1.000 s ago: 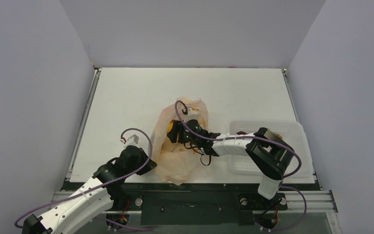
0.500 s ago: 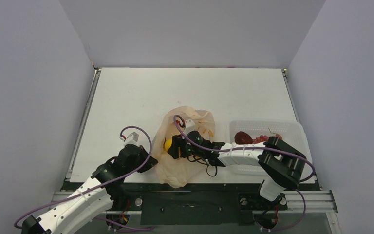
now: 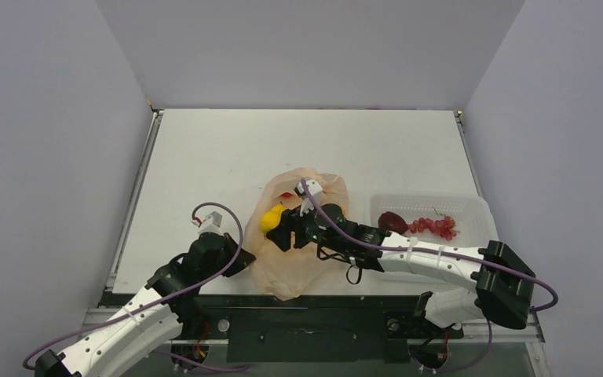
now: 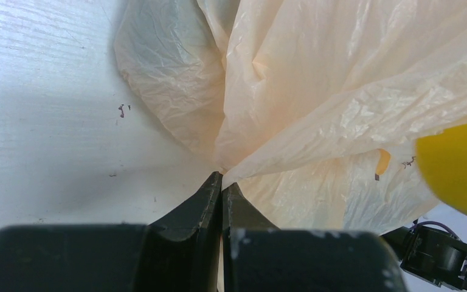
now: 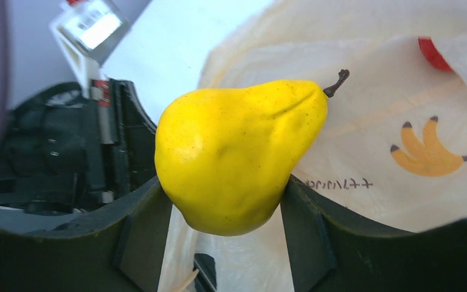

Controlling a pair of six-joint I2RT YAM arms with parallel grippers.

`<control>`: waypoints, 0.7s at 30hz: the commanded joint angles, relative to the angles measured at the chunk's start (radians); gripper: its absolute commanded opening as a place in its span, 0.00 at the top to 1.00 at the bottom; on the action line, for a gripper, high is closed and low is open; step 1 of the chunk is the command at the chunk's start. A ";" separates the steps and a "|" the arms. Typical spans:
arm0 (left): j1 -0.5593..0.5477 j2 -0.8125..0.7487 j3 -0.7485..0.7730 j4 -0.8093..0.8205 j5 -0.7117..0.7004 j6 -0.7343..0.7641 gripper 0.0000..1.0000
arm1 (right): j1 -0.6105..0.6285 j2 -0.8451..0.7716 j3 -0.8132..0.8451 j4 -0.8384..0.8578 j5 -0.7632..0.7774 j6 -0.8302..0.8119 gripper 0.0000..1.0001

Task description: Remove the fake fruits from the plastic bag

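The pale peach plastic bag (image 3: 294,259) with banana prints lies at the near middle of the table. My right gripper (image 3: 279,229) is shut on a yellow pear (image 3: 271,219), held above the bag's left side; in the right wrist view the pear (image 5: 237,152) sits between both fingers over the bag (image 5: 401,121). My left gripper (image 3: 243,263) is shut on the bag's left edge; in the left wrist view the jaws (image 4: 222,182) pinch a fold of the bag (image 4: 316,103). A red fruit (image 5: 433,55) shows inside the bag. The maroon fruit (image 3: 392,221) and red berries (image 3: 433,226) lie in the tray.
The white perforated tray (image 3: 471,209) stands to the right of the bag. The table's near edge runs just below the bag. My left arm's wrist (image 5: 48,152) is close to the left of the pear.
My right gripper has drawn the yellow pear out of the bag and up. The right arm stretched out, uncovering the tray with the maroon fruit and berries. The left gripper kept its hold.
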 commanded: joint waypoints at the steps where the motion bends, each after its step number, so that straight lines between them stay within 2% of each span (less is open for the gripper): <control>1: 0.003 -0.001 0.005 0.053 -0.004 -0.008 1.00 | 0.006 -0.088 0.094 0.002 -0.022 -0.027 1.00; 7: 0.002 0.000 -0.001 0.060 0.001 -0.010 1.00 | -0.016 -0.154 0.187 -0.083 0.091 -0.076 1.00; 12: 0.002 0.004 -0.002 0.059 0.005 -0.006 1.00 | -0.113 -0.256 0.179 -0.116 0.194 -0.109 1.00; 17: 0.003 -0.001 -0.008 0.060 0.008 -0.009 1.00 | -0.275 -0.357 0.133 -0.197 0.357 -0.095 1.00; 21: 0.002 -0.006 -0.011 0.059 0.006 -0.011 1.00 | -0.438 -0.472 0.066 -0.275 0.418 -0.018 1.00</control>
